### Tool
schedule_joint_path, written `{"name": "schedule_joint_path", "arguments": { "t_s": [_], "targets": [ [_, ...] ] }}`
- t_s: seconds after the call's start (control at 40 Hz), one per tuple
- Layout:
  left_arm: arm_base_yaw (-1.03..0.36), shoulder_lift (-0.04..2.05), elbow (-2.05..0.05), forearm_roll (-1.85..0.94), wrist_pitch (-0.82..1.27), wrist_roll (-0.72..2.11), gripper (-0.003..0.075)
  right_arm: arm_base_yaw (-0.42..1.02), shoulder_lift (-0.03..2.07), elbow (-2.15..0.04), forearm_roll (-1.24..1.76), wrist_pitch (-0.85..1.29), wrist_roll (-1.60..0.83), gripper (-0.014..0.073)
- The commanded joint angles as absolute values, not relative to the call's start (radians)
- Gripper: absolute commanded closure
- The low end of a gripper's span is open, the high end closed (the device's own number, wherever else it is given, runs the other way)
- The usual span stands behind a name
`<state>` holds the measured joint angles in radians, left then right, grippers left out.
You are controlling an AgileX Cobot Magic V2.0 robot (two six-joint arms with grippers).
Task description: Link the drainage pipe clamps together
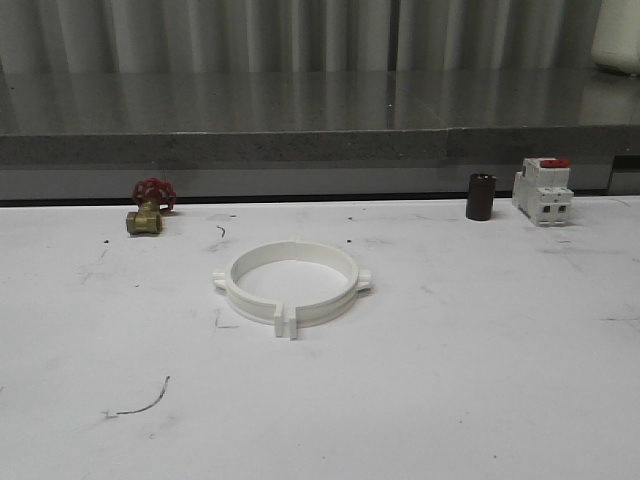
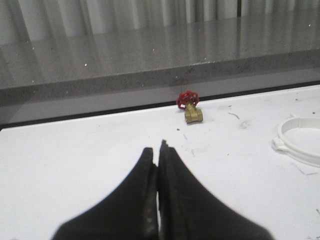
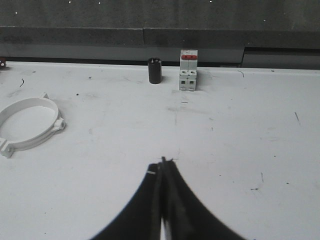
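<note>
The drainage pipe clamps (image 1: 291, 283) lie flat on the white table (image 1: 480, 380), the two white half-rings set end to end so that they form one wide ring. Their end tabs meet at the near side of the ring, where a thin seam shows between them, and small lugs stick out at the ring's left and right sides. Whether the tabs are actually locked cannot be told.

Behind the ring and to its left, near the table's far edge, stands a brass valve with a red handwheel (image 1: 149, 206). Behind the ring and well to its right stands a small dark cylinder (image 1: 480, 196), and just right of that cylinder a white circuit breaker with a red top (image 1: 543, 189).

The left gripper (image 2: 159, 150) has its black fingers pressed together with nothing between them, well apart from the ring and above bare table. The right gripper (image 3: 163, 165) is likewise closed and empty, on the ring's other side, also well apart from it.
</note>
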<state>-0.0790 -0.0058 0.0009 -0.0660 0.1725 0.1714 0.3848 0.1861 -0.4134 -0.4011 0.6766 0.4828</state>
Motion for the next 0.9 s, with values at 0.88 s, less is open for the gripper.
{"name": "schedule_joint_path", "arguments": {
  "t_s": [0.88],
  "targets": [
    [-0.069,-0.027,0.009,-0.059,0.121,0.156,0.0741,0.381,0.196,-0.437,-0.432,0.603,0.475,0.0665]
  ]
}}
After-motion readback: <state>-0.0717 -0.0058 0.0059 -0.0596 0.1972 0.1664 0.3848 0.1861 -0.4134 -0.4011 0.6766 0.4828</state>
